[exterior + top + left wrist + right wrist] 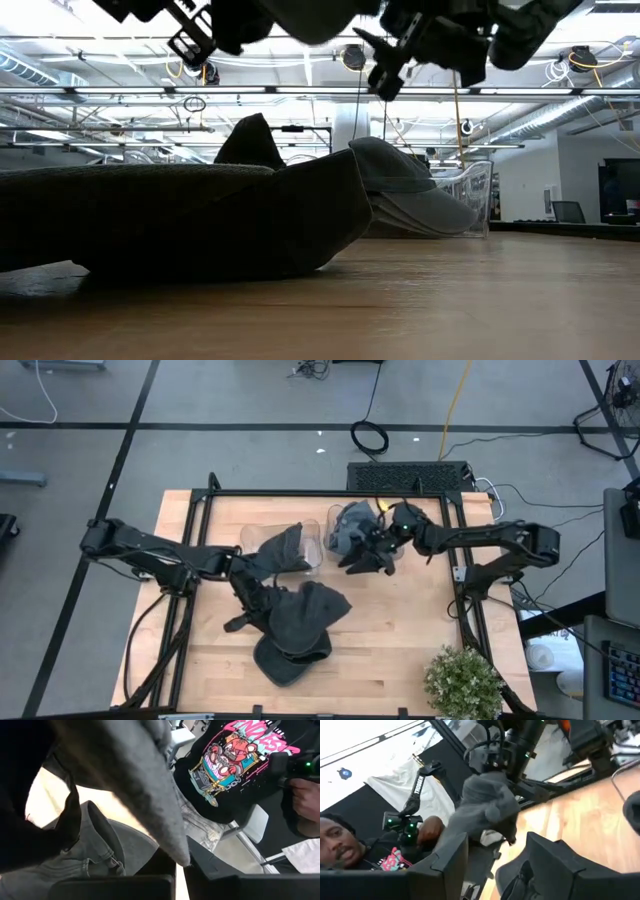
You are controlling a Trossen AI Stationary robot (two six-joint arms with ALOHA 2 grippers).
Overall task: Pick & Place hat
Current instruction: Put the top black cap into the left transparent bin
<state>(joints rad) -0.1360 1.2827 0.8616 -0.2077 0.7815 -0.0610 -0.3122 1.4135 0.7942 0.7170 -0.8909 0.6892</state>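
The left claw [268,629], left of centre in the high view, pinches a dark hat [283,550] aloft. The right claw [380,552], upper centre, seems part-spread above 1 grey cap [350,528]. Carrying step; next, pass the held hat to the right claw.

A person's black T-shirt [235,760], seen in the left wrist view, carries a bright cartoon print topped by large pink letters; they are cut off at the picture's edge and seem to read "ENDLESS". In the right wrist view, a black robot arm [417,787] bears white lettering along its side that looks like "TROSSEN".
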